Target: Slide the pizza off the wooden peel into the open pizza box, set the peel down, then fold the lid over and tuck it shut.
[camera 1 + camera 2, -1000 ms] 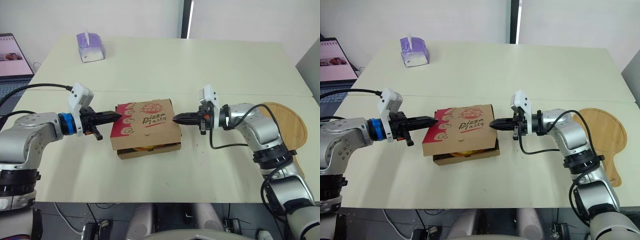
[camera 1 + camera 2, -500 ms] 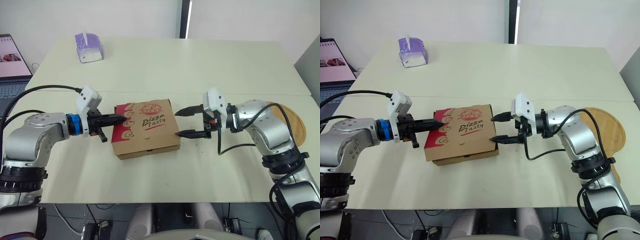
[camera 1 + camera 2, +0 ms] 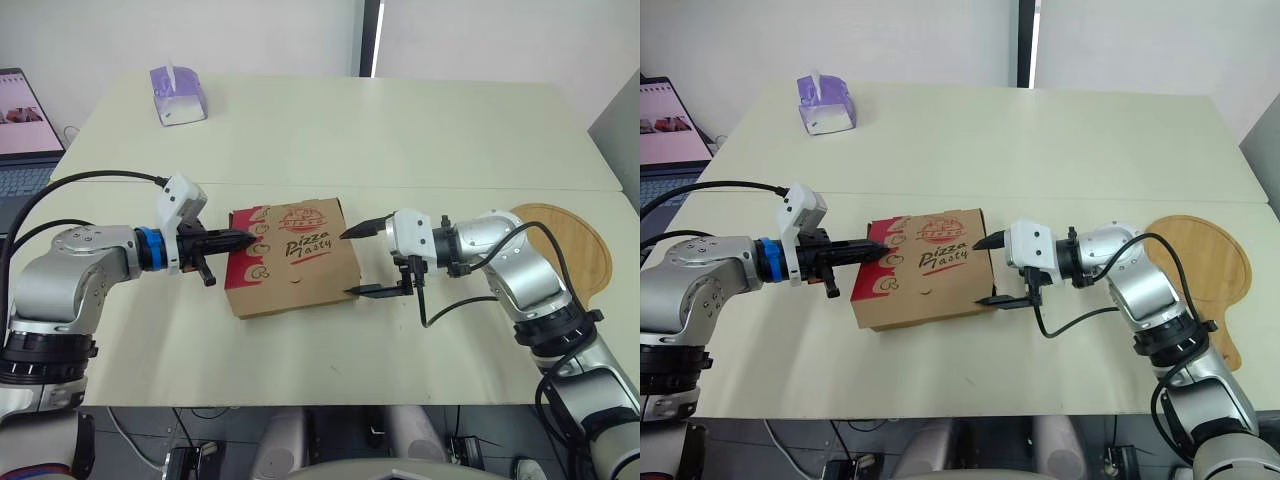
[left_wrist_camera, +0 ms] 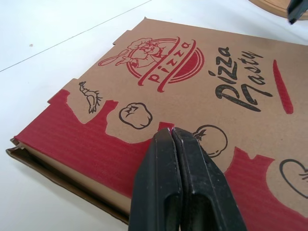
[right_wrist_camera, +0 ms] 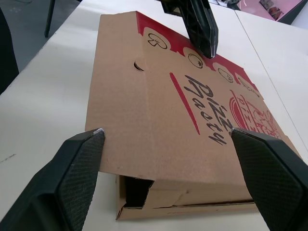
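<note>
Table: I look down on a broad cream tabletop [image 3: 420, 130] that takes up most of the frame.
Seam: a thin dark line [image 3: 300, 186] runs from left to right across the middle of the frame, where two tops meet.
Wall: plain white wall [image 3: 200, 30] along the top of the frame, behind the far edge.
Strip: a narrow dark vertical strip [image 3: 372, 38] splits the wall at top centre.
Side panel: a grey surface [image 3: 622, 130] at the right edge.
Laptop: an open one [image 3: 20, 115] at the upper left, screen lit pink and white.
Tissue box: purple [image 3: 178, 94], on the table's upper left.
Floor: dark grey [image 3: 770, 445] along the bottom edge, with cables.
Light: soft and even; I see only faint shadows.
</note>
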`<state>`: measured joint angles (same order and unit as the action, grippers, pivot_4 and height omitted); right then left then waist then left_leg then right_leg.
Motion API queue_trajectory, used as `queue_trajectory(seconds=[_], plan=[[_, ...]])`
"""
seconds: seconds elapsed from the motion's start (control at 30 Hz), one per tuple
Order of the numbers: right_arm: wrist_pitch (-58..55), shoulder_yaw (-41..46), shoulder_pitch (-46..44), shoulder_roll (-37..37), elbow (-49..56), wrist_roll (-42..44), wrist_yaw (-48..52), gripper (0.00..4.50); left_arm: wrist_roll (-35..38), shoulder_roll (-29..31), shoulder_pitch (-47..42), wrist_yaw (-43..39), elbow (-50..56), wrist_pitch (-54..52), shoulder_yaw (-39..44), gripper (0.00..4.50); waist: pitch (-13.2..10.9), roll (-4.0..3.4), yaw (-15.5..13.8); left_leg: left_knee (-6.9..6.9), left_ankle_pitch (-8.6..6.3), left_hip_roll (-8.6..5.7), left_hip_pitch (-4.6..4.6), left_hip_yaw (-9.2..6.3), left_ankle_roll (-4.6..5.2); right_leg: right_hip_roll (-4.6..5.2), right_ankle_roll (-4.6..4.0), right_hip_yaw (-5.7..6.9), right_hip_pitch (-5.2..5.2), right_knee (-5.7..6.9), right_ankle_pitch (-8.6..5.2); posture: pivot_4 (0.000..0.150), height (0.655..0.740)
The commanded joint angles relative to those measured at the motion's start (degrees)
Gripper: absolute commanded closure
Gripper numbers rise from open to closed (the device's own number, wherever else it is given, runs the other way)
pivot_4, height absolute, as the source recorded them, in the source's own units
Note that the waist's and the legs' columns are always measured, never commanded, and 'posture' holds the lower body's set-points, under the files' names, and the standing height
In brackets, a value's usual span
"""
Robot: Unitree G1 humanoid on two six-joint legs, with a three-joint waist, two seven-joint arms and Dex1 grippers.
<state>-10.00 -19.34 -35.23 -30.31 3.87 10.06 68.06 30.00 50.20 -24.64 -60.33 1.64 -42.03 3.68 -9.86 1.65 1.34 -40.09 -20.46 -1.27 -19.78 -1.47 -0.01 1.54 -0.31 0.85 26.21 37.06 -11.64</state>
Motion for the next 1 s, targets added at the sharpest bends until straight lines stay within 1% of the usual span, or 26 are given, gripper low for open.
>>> queue_trajectory(seconds=[0.03,0.2,0.57,1.0], plan=[[3.23,0.09,-0.65,0.23,-0.53,-1.53,-0.47,0.03,-0.23,-0.08,-0.84,-0.45,0.52,0.58,0.14,4.5,0.0,0.0,0.0,0.0,0.0,0.0,0.0,0.0,0.0,0.0,0.0,0.0,0.0,0.0,0.0,0.15,0.74],[6.47,-0.28,-1.12,0.66,-2.07,-3.4,-0.32,0.03,-0.27,-0.02,-0.71,-0.62,0.6,0.49,0.09,4.5,0.0,0.0,0.02,0.0,0.0,0.0,0.0,0.0,0.0,0.0,0.0,0.0,0.0,0.0,0.0,0.15,0.74],[7.86,0.75,-2.21,3.74,-5.1,-4.47,-3.4,0.03,-1.47,-0.23,0.16,-0.9,1.39,1.6,-1.35,4.5,0.0,0.0,0.06,-0.02,0.0,0.0,0.01,0.0,0.0,0.0,0.0,0.0,0.0,0.03,0.0,0.15,0.74],[10.08,-0.11,-0.28,4.71,-7.62,-6.44,-5.23,0.03,-3.06,-0.35,0.52,-2.06,2.18,3.14,-3.39,4.5,0.0,0.0,0.11,-0.03,0.0,0.0,0.02,0.01,0.0,0.0,0.0,-0.01,-0.02,0.05,0.0,0.15,0.74]])
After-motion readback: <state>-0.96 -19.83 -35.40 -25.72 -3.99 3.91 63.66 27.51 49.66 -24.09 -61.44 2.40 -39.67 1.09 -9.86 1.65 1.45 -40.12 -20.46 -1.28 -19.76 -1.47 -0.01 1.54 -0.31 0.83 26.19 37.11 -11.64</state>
